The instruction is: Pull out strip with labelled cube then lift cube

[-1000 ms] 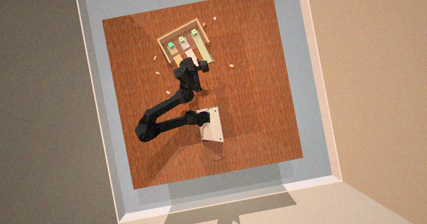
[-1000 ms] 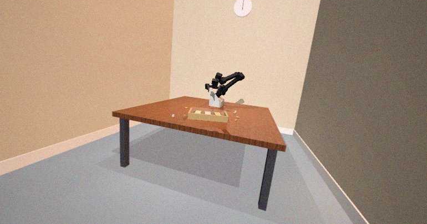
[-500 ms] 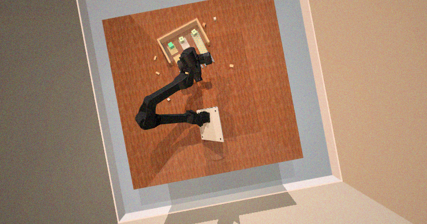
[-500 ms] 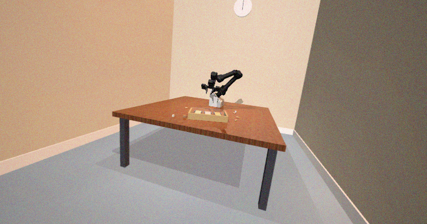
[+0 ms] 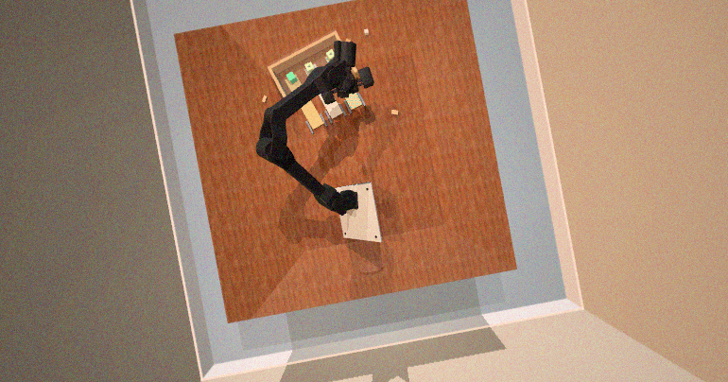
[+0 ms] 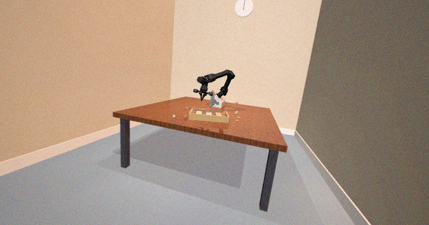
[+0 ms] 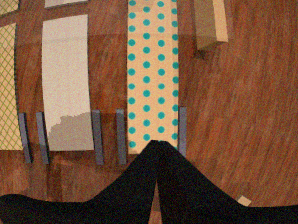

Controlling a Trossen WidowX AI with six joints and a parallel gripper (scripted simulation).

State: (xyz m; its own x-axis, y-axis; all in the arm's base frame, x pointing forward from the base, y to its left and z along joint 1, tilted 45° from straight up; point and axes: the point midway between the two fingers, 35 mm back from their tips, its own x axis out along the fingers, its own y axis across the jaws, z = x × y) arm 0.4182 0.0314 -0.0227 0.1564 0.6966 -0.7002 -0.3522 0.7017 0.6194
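pincer [image 7: 156, 152] — fingers together at the near end of the dotted strip [image 7: 153, 56], whether it pinches the strip cannot be told | plain strip [image 7: 65, 79] beside it | both lie on the counter [image 7: 260, 116], running into the tray [image 5: 301, 52] — cubes at far ends

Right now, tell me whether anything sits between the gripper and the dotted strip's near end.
Nothing visible does. In the wrist view the shut gripper hangs directly over the near end of the dotted strip, between its grey end bars; the plain white strip lies off to the side.
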